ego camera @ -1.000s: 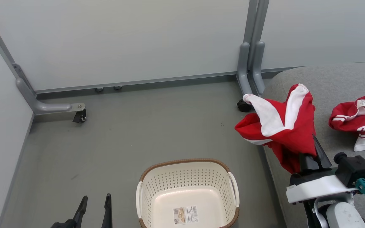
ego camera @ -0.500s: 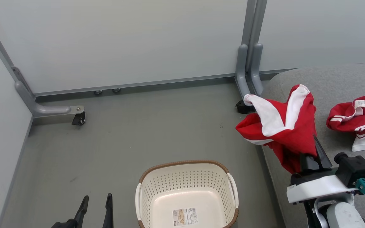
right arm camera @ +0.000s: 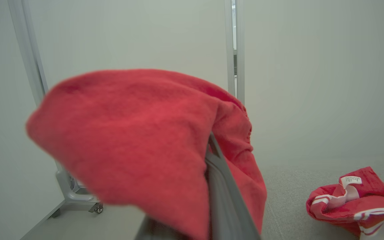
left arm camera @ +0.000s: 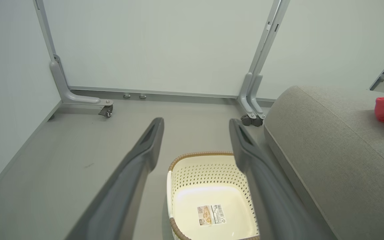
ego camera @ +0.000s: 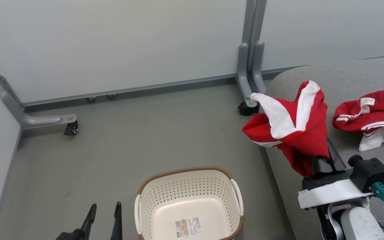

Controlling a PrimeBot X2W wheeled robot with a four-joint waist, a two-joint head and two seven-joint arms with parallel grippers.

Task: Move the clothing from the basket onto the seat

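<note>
My right gripper (ego camera: 326, 148) is shut on one piece of red and white clothing (ego camera: 295, 126), which drapes over its fingers above the left edge of the grey seat (ego camera: 345, 76). In the right wrist view the red cloth (right arm camera: 128, 140) hides most of the fingers (right arm camera: 222, 190). A second piece of red clothing (ego camera: 368, 115) lies crumpled on the seat to the right, with its white label up. The cream basket (ego camera: 185, 171) stands on the floor and holds just a sticker. My left gripper (ego camera: 104, 210) hangs open left of the basket (left arm camera: 198, 155), holding nothing.
Pale partition panels close off the back and left. Their grey feet end in casters (ego camera: 70, 128) (ego camera: 245, 108) on the grey floor (ego camera: 138, 133). The seat's long side runs to the right of the basket.
The whole head view has slid left, so the camera has turned. The held clothing now sits slightly farther over the seat. Both grippers keep their states.
</note>
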